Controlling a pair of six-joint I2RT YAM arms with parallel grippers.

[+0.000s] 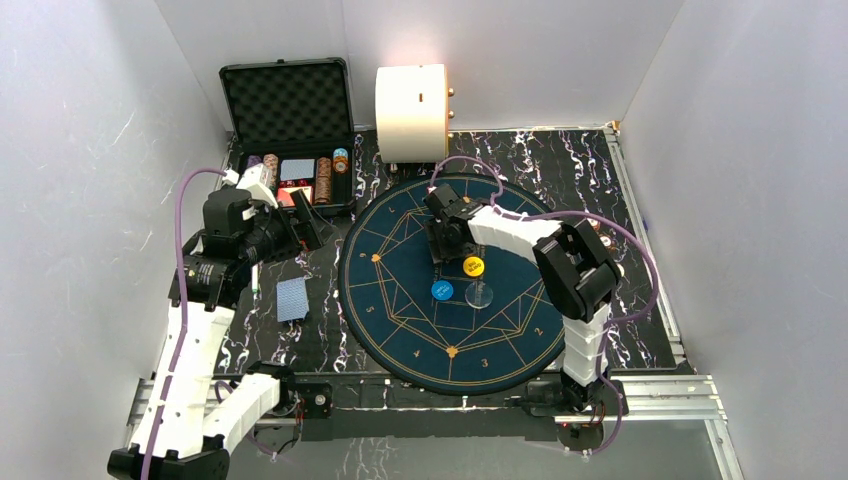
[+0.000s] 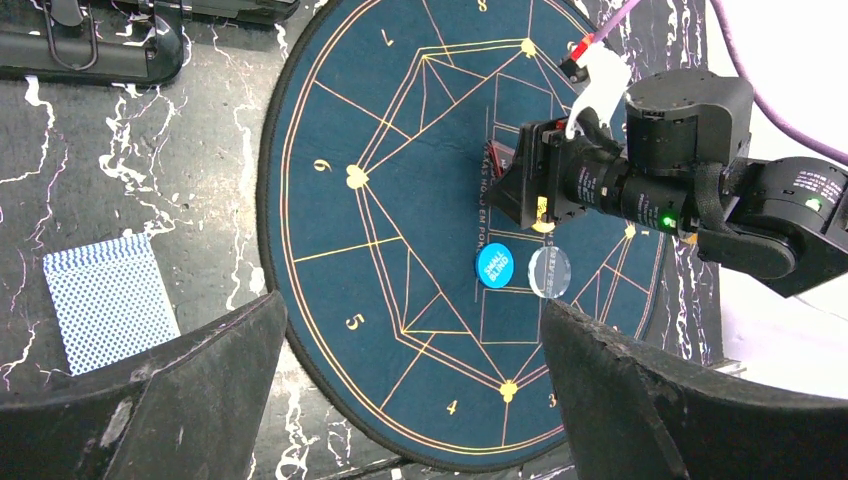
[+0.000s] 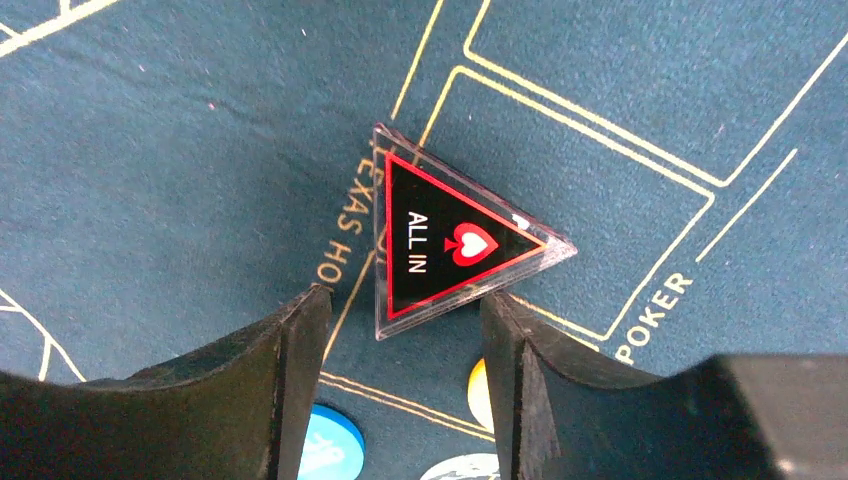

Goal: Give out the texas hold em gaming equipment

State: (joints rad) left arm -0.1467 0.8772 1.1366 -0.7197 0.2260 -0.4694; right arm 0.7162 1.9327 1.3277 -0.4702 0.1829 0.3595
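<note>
A clear triangular red-and-black "ALL IN" marker (image 3: 450,245) lies flat on the round blue poker mat (image 1: 400,320). My right gripper (image 3: 405,298) hangs low over it, jaws apart, with the marker's near corner between the fingertips; the right finger looks close to its edge. The yellow button (image 1: 473,266), blue button (image 1: 442,290) and a clear disc (image 1: 479,295) lie just in front of it. Left of the mat, above the table, my left gripper (image 1: 300,232) is wide open and holds nothing. A blue-backed card deck (image 1: 291,298) lies on the table below it.
The open black case (image 1: 290,130) at the back left holds rows of poker chips (image 1: 323,180) and cards. The big cream cylinder (image 1: 411,112) stands behind the mat. White walls close in three sides.
</note>
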